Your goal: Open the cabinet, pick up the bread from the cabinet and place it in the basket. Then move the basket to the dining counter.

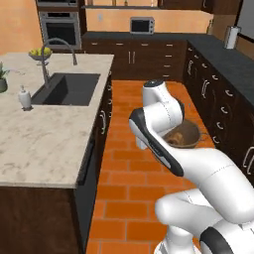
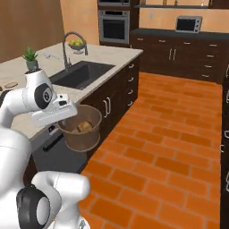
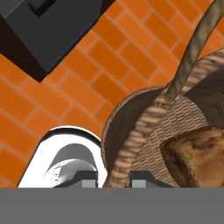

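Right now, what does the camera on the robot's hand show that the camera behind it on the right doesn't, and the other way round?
Hand view alone: the gripper closed on the basket's thin handle, and the bread's crust up close. Right base view alone: the dining counter with its sink and tap, and the wall oven. Both: the basket held over the orange brick floor, with the bread inside.

Arm hides part of basket [image 1: 187, 136]; bread [image 3: 199, 154] edge-cropped.

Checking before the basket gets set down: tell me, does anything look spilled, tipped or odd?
Nothing stands out. The basket hangs upright over the brick floor beside the dining counter, the pincer shut on its handle, and the bread lies inside.
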